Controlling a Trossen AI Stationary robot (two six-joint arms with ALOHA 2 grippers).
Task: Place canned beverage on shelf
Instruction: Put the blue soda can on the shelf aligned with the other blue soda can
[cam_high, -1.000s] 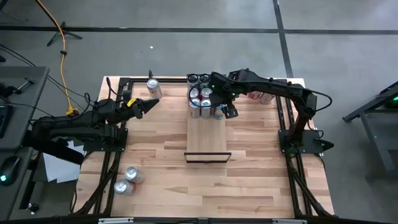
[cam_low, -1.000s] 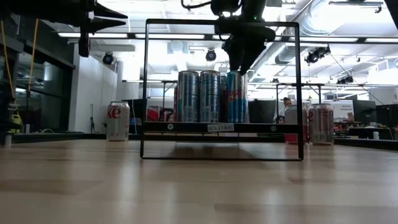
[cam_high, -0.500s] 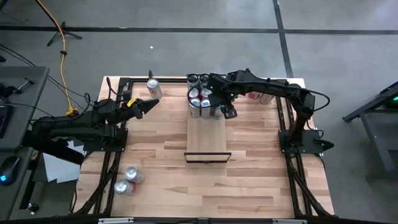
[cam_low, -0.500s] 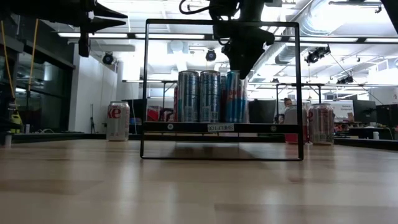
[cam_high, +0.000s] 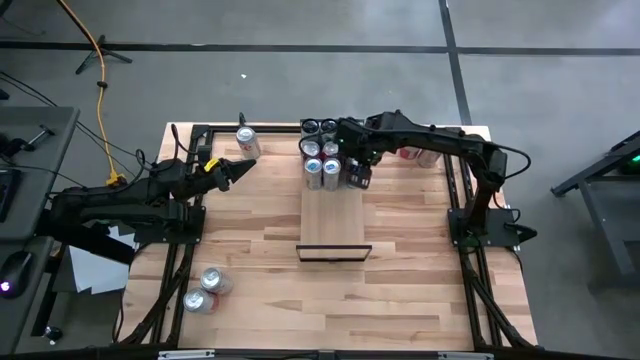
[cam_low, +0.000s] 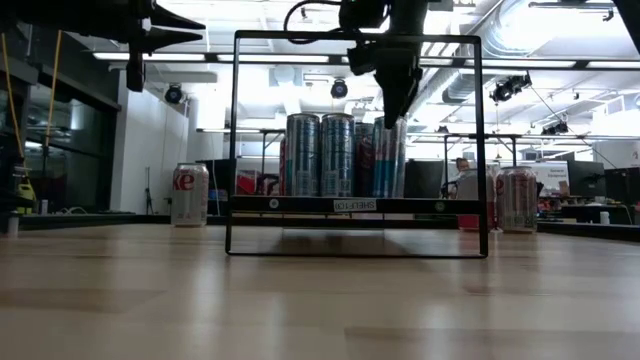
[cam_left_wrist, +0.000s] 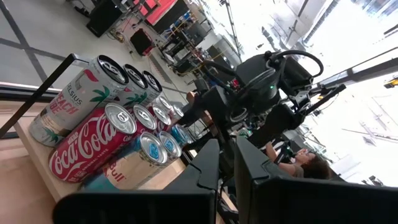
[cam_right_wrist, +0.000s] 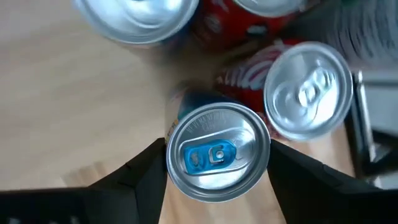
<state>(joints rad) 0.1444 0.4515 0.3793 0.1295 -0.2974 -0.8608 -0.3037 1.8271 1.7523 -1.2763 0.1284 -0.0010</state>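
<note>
- Your right gripper (cam_right_wrist: 217, 163) stood directly over a blue-topped can (cam_right_wrist: 217, 152), its two fingers (cam_right_wrist: 144, 171) flanking the can's rim on either side; you could not tell from the frames whether they pressed on it or only bracketed it.
- In the high view that right gripper (cam_high: 358, 165) sat at the right side of the cluster of cans (cam_high: 322, 158), over the far end of the shelf (cam_high: 333, 215).
- In the low view the same gripper (cam_low: 392, 95) pointed down onto the rightmost can of the row (cam_low: 388, 157), which stood upright on the shelf board (cam_low: 355, 204).
- Your left gripper (cam_high: 240, 168) waited clenched and empty, held in the air to the left of the shelf, well apart from the cans.
- The shelf lay lengthwise near to far at the middle of the butcher-block table (cam_high: 400, 280), its black edge bar (cam_high: 333, 247) at the near end and its near half bare.
- Two loose cans (cam_high: 205, 290) lay at the near left of the table, one can (cam_high: 247, 142) at the far left, and two more at the far right beneath your right arm.
- Beyond the table, the low view showed a bright workshop with ceiling lights (cam_low: 560, 63).
</note>
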